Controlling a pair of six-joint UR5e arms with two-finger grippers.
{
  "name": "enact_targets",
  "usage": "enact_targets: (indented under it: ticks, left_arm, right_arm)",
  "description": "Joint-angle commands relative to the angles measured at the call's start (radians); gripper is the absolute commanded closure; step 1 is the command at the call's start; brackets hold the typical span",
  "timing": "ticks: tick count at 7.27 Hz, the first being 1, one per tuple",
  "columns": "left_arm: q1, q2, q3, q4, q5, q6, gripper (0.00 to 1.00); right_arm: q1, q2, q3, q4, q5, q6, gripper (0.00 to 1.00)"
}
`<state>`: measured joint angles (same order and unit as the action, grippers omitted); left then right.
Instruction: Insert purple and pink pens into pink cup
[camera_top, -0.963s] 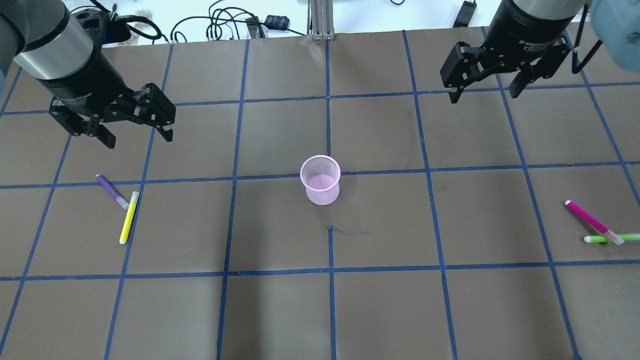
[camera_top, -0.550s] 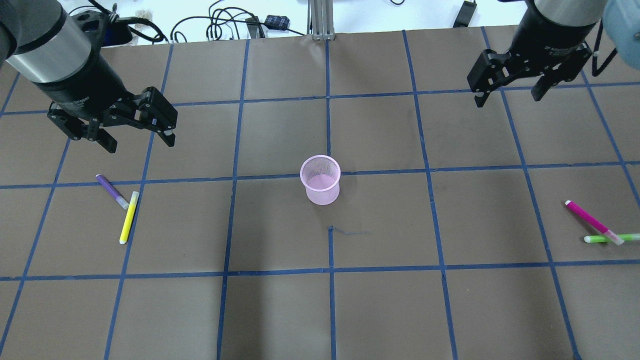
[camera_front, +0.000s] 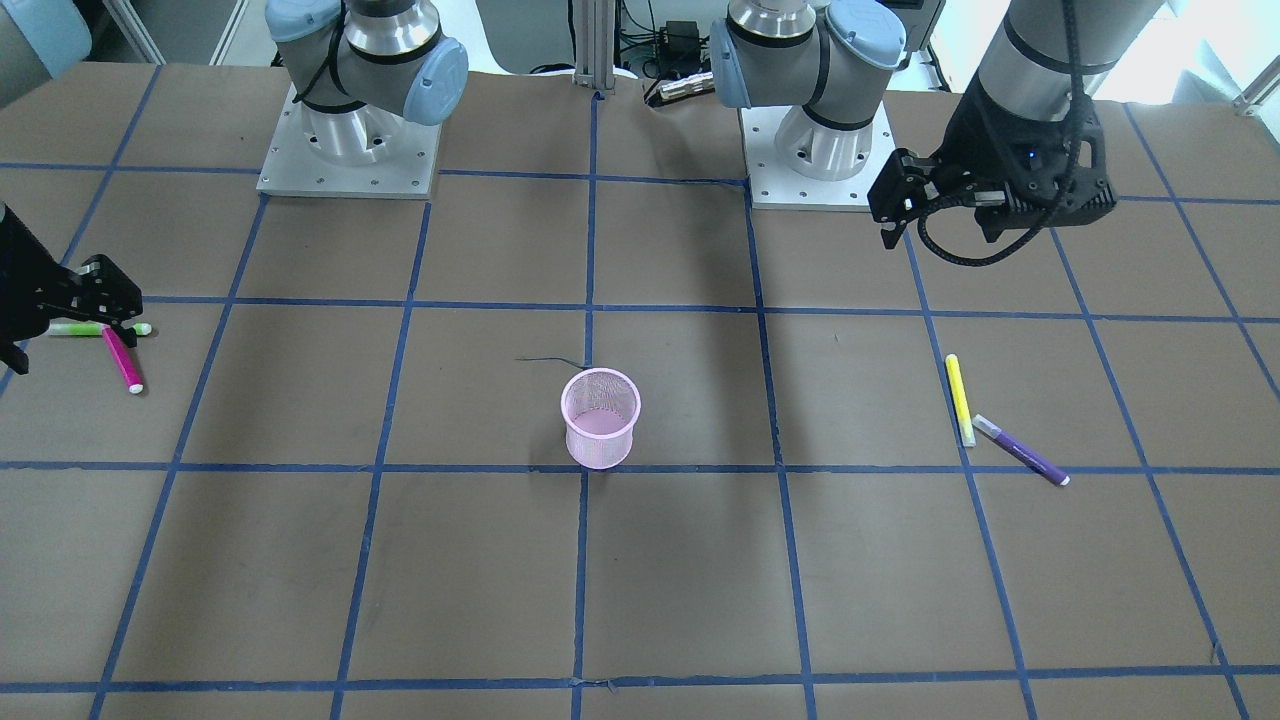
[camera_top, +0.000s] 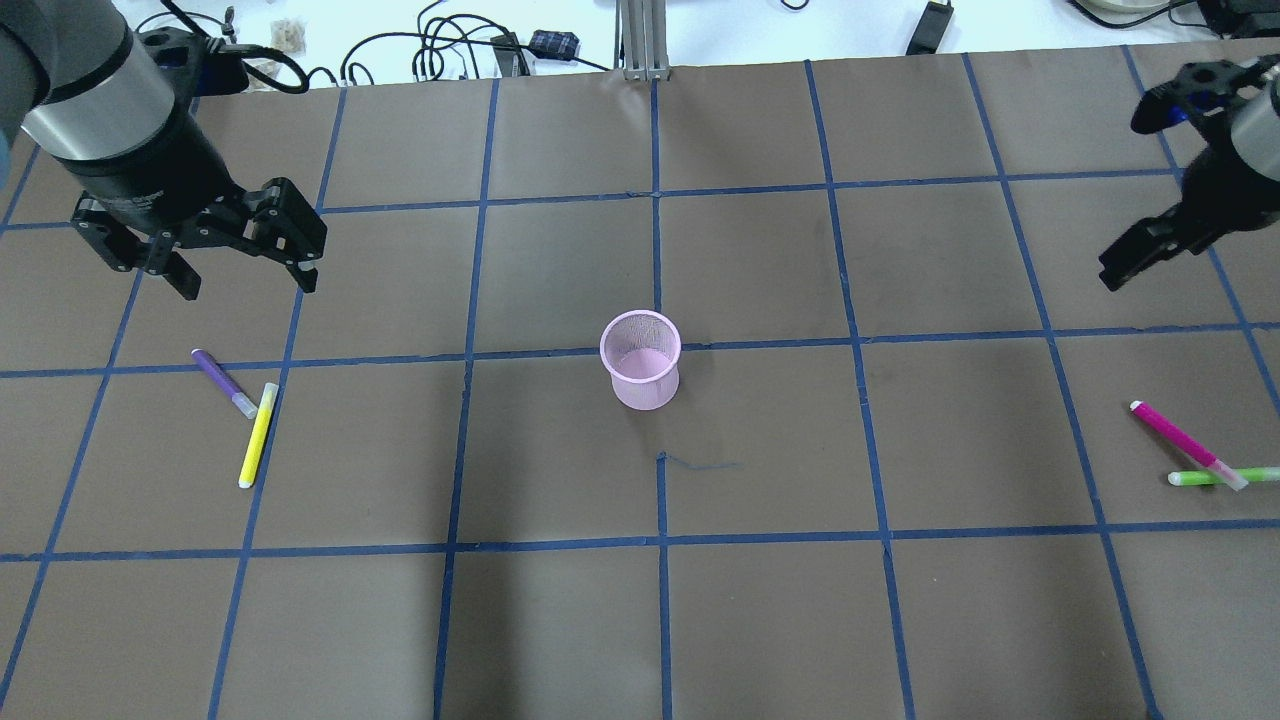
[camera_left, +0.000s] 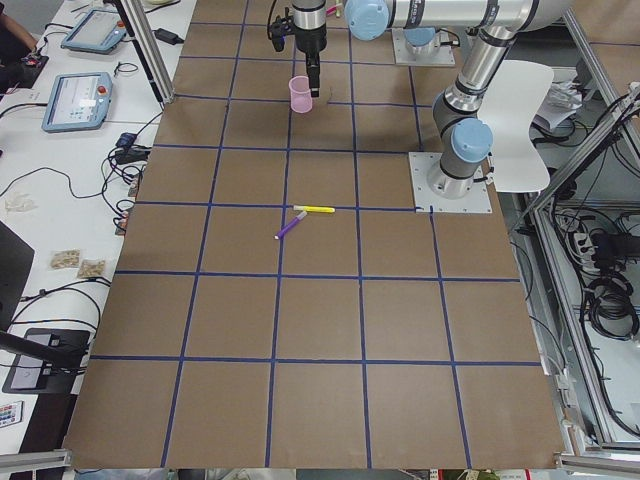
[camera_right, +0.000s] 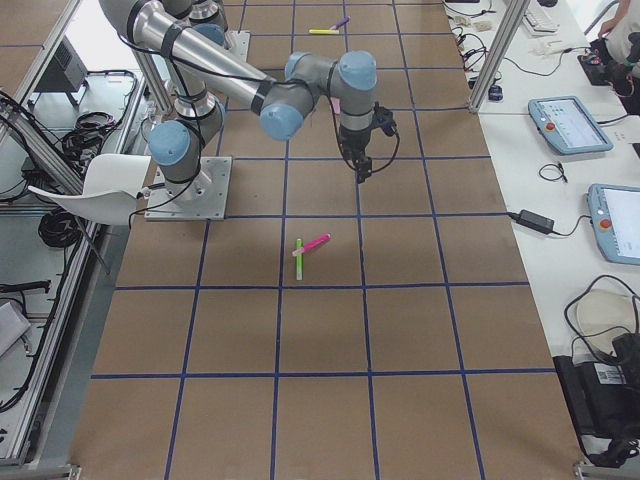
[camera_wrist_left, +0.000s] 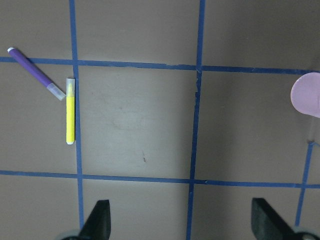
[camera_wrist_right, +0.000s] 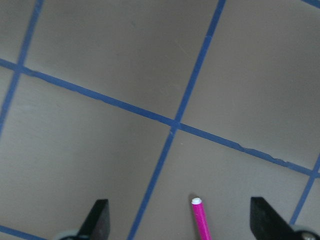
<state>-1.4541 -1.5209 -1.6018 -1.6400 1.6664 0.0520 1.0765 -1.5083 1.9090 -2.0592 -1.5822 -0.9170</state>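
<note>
The pink mesh cup (camera_top: 641, 360) stands upright at the table's middle. The purple pen (camera_top: 223, 383) lies on the left, its cap touching a yellow pen (camera_top: 258, 435). My left gripper (camera_top: 248, 278) is open and empty, hovering behind these pens; in its wrist view (camera_wrist_left: 182, 222) the purple pen (camera_wrist_left: 36, 74) is at the upper left. The pink pen (camera_top: 1187, 445) lies at the far right, crossing a green pen (camera_top: 1222, 477). My right gripper (camera_wrist_right: 182, 225) is open and empty above the table behind the pink pen, whose tip (camera_wrist_right: 202, 220) shows between the fingers.
The brown table (camera_top: 760, 260) carries a blue tape grid. Cables and small boxes (camera_top: 520, 45) lie beyond its far edge. Both arm bases (camera_front: 350, 150) are bolted at the robot's side. Wide floor lies between the cup and each pen pair.
My right gripper has swung to the right edge and nearer, toward the pink pen. My left gripper has shifted slightly left and nearer, toward the purple pen. Pens and cup have not moved.
</note>
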Motion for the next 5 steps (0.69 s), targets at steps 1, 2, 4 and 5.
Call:
enact_targets:
  ticks: [1, 2, 4, 5]
  left_arm:
    - [0.020, -0.040, -0.012, 0.140, 0.033, -0.012, 0.00]
    - [0.034, -0.071, -0.012, 0.163, 0.033, 0.003, 0.00]
    - [0.108, -0.116, -0.015, 0.169, 0.035, -0.009, 0.00]
    - [0.124, -0.130, -0.009, 0.172, 0.033, -0.015, 0.00]
  right_arm:
    - [-0.110, 0.040, 0.200, -0.280, -0.004, -0.257, 0.00]
    - [-0.127, 0.107, 0.217, -0.333, -0.018, -0.285, 0.04]
    - [-0.167, 0.189, 0.226, -0.368, -0.045, -0.372, 0.07]
    - [-0.167, 0.191, 0.235, -0.366, -0.047, -0.370, 0.12]
